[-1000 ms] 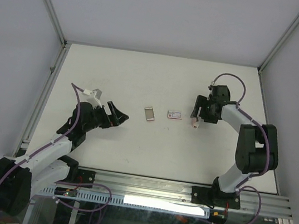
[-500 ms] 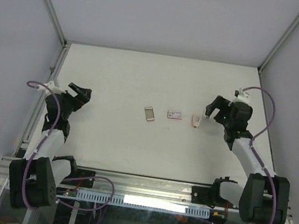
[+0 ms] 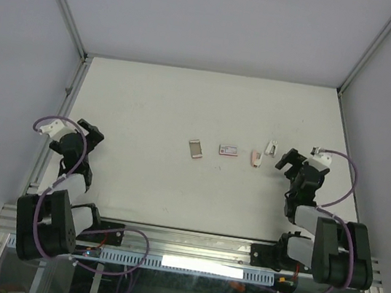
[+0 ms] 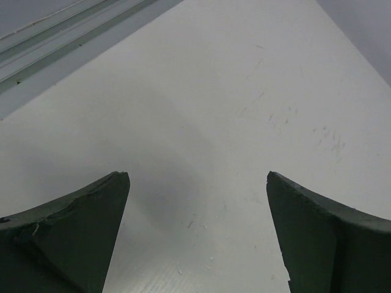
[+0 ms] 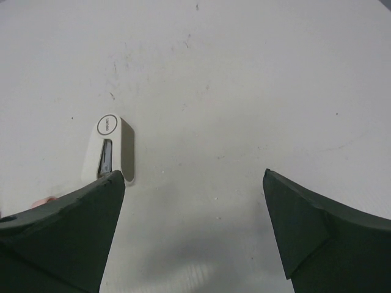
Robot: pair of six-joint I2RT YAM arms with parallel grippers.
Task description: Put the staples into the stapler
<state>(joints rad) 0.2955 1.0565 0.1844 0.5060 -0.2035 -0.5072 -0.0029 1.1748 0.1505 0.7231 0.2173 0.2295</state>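
Observation:
Two staplers lie on the white table, a pink-and-white one (image 3: 255, 158) left of a white one (image 3: 271, 149). My right gripper (image 3: 286, 160) is just right of them, open and empty. In the right wrist view the white stapler (image 5: 109, 149) sits ahead of the left fingertip (image 5: 107, 195), outside the right gripper (image 5: 194, 176). The red-and-white staples box (image 3: 228, 150) and its pinkish-grey tray (image 3: 195, 149) lie further left. My left gripper (image 3: 89, 132) is far off at the table's left side, and the left wrist view shows the left gripper (image 4: 197, 176) open over bare table.
An aluminium rail (image 3: 62, 115) borders the table's left side and shows in the left wrist view as a grey rail (image 4: 67, 39). Grey walls (image 3: 215, 17) close in the back and both sides. Both arms are folded back near their bases.
The right gripper has opened and drawn back right from the staplers, which now lie free. The left arm has pulled back to the left edge. Box and tray have not moved.

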